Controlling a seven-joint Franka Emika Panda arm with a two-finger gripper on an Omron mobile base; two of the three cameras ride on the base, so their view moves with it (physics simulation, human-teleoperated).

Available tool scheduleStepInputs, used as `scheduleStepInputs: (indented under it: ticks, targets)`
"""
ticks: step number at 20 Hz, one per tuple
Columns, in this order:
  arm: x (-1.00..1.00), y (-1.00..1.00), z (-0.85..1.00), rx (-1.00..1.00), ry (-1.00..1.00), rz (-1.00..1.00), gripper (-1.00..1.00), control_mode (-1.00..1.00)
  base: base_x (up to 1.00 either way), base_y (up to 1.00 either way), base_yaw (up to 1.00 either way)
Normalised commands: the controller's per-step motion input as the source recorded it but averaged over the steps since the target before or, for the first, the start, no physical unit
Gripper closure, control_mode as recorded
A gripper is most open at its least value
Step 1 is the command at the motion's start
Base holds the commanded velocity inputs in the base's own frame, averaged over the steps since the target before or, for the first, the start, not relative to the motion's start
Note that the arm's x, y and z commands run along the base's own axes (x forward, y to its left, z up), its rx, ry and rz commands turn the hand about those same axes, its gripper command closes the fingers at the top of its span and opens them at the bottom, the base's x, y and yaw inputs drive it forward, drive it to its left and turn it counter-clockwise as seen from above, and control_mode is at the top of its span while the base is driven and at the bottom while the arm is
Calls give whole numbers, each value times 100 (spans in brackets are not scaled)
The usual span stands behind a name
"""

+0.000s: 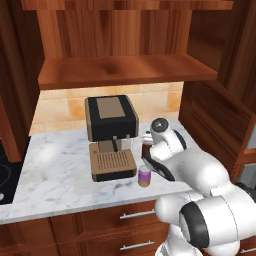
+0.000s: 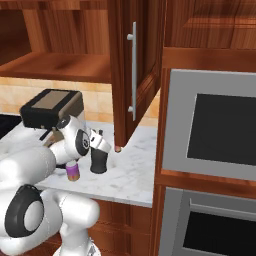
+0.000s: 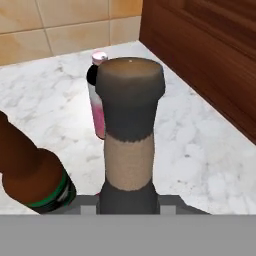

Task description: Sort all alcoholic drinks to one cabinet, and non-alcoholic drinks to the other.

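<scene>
1. Biggest thing up top is the wall cabinet (image 1: 125, 70), reddish-brown streaked wood, doors swung open, one wide shelf with nothing standing on it. From the right base camera its tall open door (image 2: 132, 75) with a silver bar handle hangs down next to the built-in oven (image 2: 220, 130).
2. Under it runs the white marble counter (image 1: 55, 175), tan tiles behind it, drawers (image 1: 130, 225) with silver handles below.
3. The coffee machine (image 1: 111, 135) sits about mid-counter, black box on top, tan drip tray sticking out toward the front.
4. The squat dark grey bottle (image 2: 98, 161) stands upright on the counter, right of the coffee machine. In the hand view its narrow neck (image 3: 130, 130) sits dead center, running right up toward the camera with a tan band round the middle.
5. The gripper (image 2: 100, 145) sits right on top of that bottle and is clamped shut on its neck. The fingertips themselves are hidden behind the neck in the hand view, so I can't see exactly where they bite.
6. The brown beer bottle (image 3: 32, 175) shows at the lower left of the hand view, just beside the grey one, green stripe on its label.
7. The pink bottle (image 3: 97, 95) with the whitish cap stands just behind the grey bottle's neck, closer to the tiles.
8. The purple can (image 1: 144, 176), tan band and silver top, stands on the counter right by the front right corner of the drip tray, close to the arm.
</scene>
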Motion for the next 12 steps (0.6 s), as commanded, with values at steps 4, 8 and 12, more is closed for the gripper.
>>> scheduleStepInputs:
  ticks: [4, 8, 12]
  targets:
    - [-61, -29, 78, 4, -8, 1, 100, -100, 0, 0, 0]
    - [-44, -12, 100, 6, -1, 3, 100, -100, 0, 0, 0]
    - [-34, 0, 100, 7, 0, 8, 100, -100, 0, 0, 0]
